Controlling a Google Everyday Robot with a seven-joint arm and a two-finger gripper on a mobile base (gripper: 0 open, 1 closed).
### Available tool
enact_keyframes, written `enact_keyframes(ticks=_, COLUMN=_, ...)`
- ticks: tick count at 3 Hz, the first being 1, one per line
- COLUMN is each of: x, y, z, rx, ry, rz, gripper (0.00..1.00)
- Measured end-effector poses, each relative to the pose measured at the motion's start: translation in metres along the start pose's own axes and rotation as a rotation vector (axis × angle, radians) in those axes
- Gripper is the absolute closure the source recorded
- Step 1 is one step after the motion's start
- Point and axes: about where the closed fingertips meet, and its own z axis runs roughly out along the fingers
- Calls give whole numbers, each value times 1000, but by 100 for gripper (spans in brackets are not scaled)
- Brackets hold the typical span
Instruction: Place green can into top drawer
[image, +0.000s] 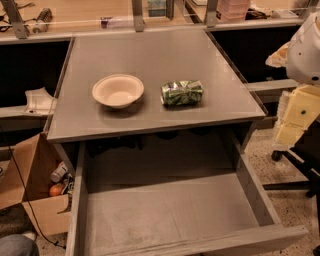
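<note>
The grey tabletop (150, 55) fills the upper middle of the frame. Below it the top drawer (170, 215) stands pulled out toward the bottom edge, its plain grey bottom showing from one low side wall to the other.

At lower left, beside the drawer, a brown cardboard box (25, 170) stands open on the floor. Inside it lie a small white bottle-like item (59, 172) and a round orange thing (56, 189), and the rest of its contents are too dark to make out.

At the right edge of the frame the end effector (296, 117) shows as pale yellow blocks under a white rounded housing. It hangs off to the side of the tabletop, well apart from everything on it, and it is wide open.

On the tabletop, left of centre, sits the cream bowl (118, 90), upright, showing only its plain inner surface. Just right of it, not touching, the green can (182, 93) lies on its side near the front edge, above the drawer's right half.
</note>
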Motion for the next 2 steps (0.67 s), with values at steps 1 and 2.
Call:
enact_keyframes(ticks=1, x=0, y=0, z=0, rx=0, ry=-1, rz=0, gripper=0)
enact_keyframes(ticks=2, x=-12, y=-4, z=4, rx=-2, ry=-23, rz=-19, gripper=0)
